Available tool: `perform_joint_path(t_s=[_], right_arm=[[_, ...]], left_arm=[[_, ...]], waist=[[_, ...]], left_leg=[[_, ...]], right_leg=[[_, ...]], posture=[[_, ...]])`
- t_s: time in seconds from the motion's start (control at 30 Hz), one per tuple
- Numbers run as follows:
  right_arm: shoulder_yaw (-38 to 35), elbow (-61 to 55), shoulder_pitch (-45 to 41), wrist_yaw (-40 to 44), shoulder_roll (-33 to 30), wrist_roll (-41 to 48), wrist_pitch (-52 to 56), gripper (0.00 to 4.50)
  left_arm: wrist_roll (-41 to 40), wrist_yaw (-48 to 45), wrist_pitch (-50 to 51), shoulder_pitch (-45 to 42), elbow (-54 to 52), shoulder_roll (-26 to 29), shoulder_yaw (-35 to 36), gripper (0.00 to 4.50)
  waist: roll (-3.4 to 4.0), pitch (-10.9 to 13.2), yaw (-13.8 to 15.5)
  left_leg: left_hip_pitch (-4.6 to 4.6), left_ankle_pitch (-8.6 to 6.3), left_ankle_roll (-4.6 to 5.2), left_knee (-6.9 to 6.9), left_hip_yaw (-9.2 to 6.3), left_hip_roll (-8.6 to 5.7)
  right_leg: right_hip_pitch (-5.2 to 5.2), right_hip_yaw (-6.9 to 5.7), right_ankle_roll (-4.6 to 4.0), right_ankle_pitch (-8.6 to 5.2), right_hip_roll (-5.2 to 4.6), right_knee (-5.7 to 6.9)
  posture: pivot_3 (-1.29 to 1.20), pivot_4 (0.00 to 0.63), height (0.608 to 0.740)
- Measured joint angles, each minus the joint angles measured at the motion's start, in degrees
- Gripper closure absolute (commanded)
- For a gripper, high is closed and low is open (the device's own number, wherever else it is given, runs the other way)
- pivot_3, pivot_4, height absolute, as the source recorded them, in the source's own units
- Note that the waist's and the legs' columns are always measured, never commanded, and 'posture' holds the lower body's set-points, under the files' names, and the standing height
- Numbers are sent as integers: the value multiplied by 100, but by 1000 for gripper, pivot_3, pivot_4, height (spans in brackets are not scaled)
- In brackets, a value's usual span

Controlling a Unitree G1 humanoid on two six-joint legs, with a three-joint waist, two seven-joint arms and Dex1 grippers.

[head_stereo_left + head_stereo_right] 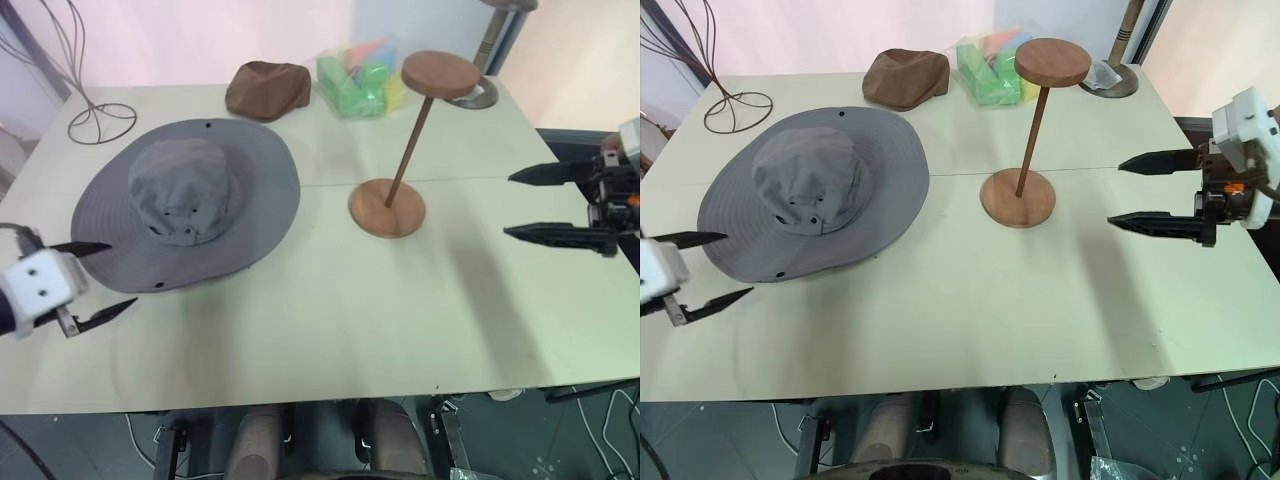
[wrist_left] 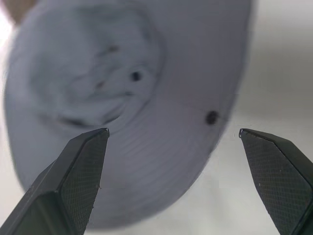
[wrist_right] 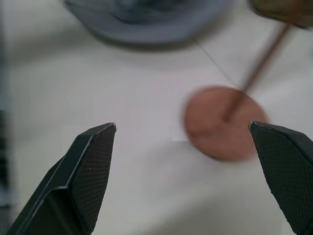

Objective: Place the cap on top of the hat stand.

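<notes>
Two grippers hang wide open and empty over the table [image 1: 330, 330]. The cap [image 1: 187, 205] lies flat, brim down, just at one o'clock from the left gripper [image 1: 100, 278], clearly the nearer arm. The hat stand [image 1: 410, 140] stands upright at three o'clock from the cap, its top disc bare, nearer the right gripper [image 1: 525, 205].

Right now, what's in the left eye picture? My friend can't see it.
A big grey cap lies flat on a pale table, beside a brown wooden hat stand with nothing on top. The left gripper and right gripper hover open at the sides.
</notes>
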Motion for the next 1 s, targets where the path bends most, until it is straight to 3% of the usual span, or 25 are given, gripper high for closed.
perform_joint_path(t_s=[0.23, 0.5, 0.6, 0.7, 0.87, 1.0], right_arm=[[-742, -1132, 418, -442, -9, 876, 1020, 61], [-1179, -1384, 814, -844, -10, 986, 1294, 61], [-1281, -1454, 939, -926, -11, 994, 1359, 61], [-1468, -1586, 1181, -939, -11, 994, 1380, 61], [-1605, -1657, 1446, -936, -10, 977, 1359, 61], [-1596, -1657, 1557, -961, -7, 964, 1289, 61]], left_arm=[[1181, 1141, -1399, -736, 678, -500, -1024, 9], [2272, 2157, -2510, -1099, 1557, -603, -1912, 9], [1947, 2123, -2359, -1173, 1588, -651, -1944, 9], [971, 1581, -1751, -1066, 1466, -583, -1837, 9], [-396, 472, -610, -830, 1136, -38, -1338, 9], [-683, -201, -351, -397, 764, 352, -1023, 9]], waist=[[4, -4, 31], [-3, -7, 33], [-4, -8, 19], [-4, -7, 14], [-5, -7, 5], [-3, -7, 3]], left_leg=[[1, -1, -1, 3, -5, 11], [0, 5, 11, 4, 51, 35], [0, 5, 11, 6, 67, 48], [-1, 6, 13, 6, 68, 52], [3, 6, 12, 11, 72, 53], [5, 5, 10, 9, 73, 52]], right_leg=[[-7, 2, -17, 2, 0, -8], [-6, 3, -6, 9, 0, 4], [-7, 3, -6, 9, 0, 5], [-9, 3, -5, 9, 3, 6], [-10, 3, -6, 7, 5, 18], [-10, 5, -25, -4, 3, 11]], posture=[[0, 150, 740], [0, 150, 740], [0, 150, 740], [0, 150, 740], [0, 150, 740], [0, 150, 740]])
